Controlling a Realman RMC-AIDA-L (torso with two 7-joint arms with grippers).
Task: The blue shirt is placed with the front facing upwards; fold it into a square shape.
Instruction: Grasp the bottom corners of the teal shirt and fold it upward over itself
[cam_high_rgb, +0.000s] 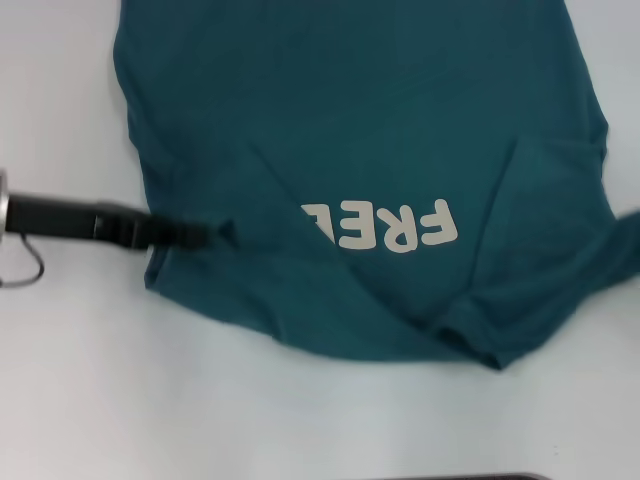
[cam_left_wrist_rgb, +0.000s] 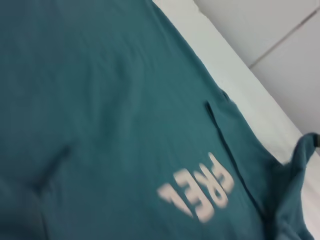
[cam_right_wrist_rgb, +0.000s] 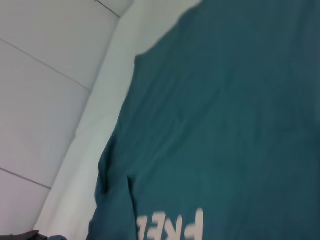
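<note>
Possibly lab, white table (cam_high_rgb: 300, 420), tiled floor (cam_left_wrist_rgb: 280, 35)

Left end effector (cam_high_rgb: 215, 234) on blue shirt (cam_high_rgb: 380, 120)

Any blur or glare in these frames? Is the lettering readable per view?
Head view: lighting even, no glare; the lettering on the blue shirt is crisp, its last letter cut off under a fold; the left tool is slightly smeared. Left wrist view: lettering streaked by motion blur. Right wrist view: soft throughout, lettering fuzzy and cut by the frame edge.
</note>
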